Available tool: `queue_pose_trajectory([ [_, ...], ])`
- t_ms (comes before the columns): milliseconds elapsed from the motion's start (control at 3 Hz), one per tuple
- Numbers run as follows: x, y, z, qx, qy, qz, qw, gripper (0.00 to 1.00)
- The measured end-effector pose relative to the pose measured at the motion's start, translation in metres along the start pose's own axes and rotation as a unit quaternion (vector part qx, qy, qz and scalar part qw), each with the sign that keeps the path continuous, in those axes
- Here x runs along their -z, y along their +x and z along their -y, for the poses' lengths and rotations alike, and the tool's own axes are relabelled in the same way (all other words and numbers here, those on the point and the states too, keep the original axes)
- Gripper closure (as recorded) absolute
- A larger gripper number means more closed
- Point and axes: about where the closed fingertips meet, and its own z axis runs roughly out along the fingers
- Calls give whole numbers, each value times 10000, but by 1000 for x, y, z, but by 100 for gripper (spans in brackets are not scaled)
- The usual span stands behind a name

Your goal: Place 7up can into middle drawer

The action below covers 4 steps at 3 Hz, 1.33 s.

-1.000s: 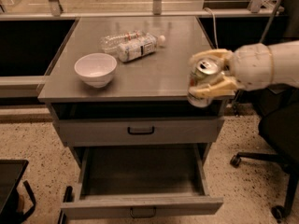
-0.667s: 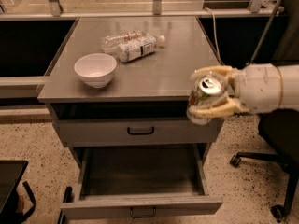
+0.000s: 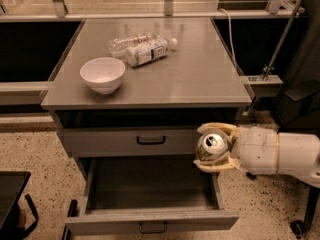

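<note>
The pale two-finger gripper [image 3: 205,148] of the white robot arm has come down from the level of the grey metal worktop [image 3: 200,79], where it hung off the front right corner a second ago. It now hangs in front of the right end of the closed upper drawer front [image 3: 110,142]. Its fingers are closed above and below the small silvery-green 7up can [image 3: 212,144]. The can is carried clear of every surface, with its shiny silver top turned towards the camera.

Just below and slightly left of the can, the wide grey middle drawer [image 3: 150,218] stands pulled out, its cavity dark and apparently bare. The can appears to be over or just beside the drawer's right wall, though the exact overlap is hard to judge from this angle.

The white bowl [image 3: 102,74] and the clear plastic bottles [image 3: 142,48] lie where they were on the worktop.

The drop in height suggests the carry is nearly over. What seems to remain is a short move leftward and down into the drawer, then a release.
</note>
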Motion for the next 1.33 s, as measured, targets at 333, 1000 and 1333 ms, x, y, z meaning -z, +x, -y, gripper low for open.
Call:
queue_pose_trajectory([
  [333,-24,51,8,0,433,-351,9984,100],
  [1000,-21,60,26,-6,773,-546,9955,100],
  [1333,-25,64,21,-80,702,-522,9961,100],
])
